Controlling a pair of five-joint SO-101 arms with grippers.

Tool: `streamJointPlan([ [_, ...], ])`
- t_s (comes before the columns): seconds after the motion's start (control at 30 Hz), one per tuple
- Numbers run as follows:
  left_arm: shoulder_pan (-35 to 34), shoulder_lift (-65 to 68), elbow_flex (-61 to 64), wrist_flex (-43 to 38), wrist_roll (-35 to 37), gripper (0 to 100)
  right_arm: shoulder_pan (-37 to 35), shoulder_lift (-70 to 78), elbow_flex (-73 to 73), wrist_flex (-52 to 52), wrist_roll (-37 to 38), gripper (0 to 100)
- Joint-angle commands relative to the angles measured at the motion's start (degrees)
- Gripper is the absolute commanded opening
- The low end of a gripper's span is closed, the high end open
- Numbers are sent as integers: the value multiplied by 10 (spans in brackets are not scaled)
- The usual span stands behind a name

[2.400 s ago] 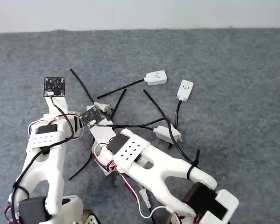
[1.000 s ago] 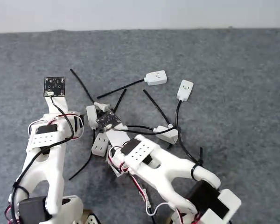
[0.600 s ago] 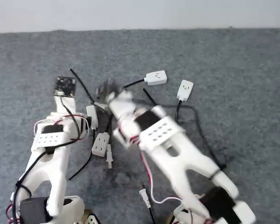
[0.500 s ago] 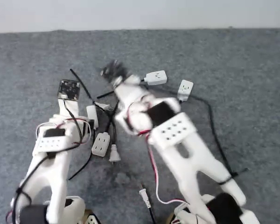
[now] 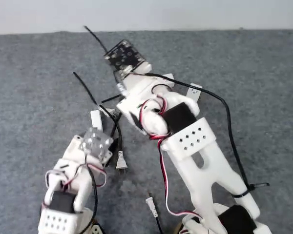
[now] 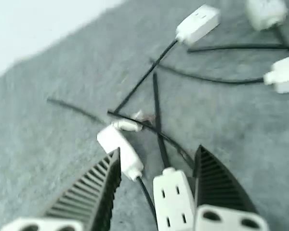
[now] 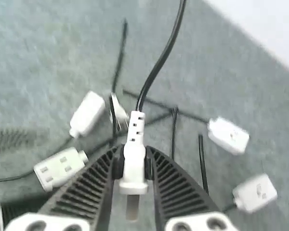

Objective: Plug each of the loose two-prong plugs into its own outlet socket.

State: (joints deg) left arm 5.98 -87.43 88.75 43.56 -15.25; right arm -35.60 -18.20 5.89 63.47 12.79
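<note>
A two-prong plug [image 7: 134, 166] is clamped lengthwise in the right gripper [image 7: 134, 155] — an outlet socket [image 6: 173, 202] is framed by the spread left gripper [image 6: 159, 153].

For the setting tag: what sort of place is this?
Probably a robot test bench, not a home: a grey carpet-like mat ending at a plain white wall, with loose outlet sockets and two-prong plugs laid out.

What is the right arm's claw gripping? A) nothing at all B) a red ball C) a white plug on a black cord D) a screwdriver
C: the right wrist view shows the right gripper shut on a white plug with its black cord trailing away.
</note>
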Motion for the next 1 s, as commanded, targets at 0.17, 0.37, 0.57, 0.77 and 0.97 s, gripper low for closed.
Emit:
streamJointPlan([
  [0.17, 12, -146, -41, 82, -15, 240, -87, -33, -49, -11, 6, 8],
  [0.37, 49, -169, -112, 64, -90, 239, -91, -49, -97, -10, 11, 8],
  [0.57, 121, -167, -159, 65, -173, 239, -94, -71, -130, -10, 11, 8],
  [0.77, 190, -167, -215, 64, -227, 239, -94, -76, -150, -10, 11, 8],
  [0.97, 204, -167, -258, 61, -286, 239, -114, -76, -158, -8, 11, 8],
])
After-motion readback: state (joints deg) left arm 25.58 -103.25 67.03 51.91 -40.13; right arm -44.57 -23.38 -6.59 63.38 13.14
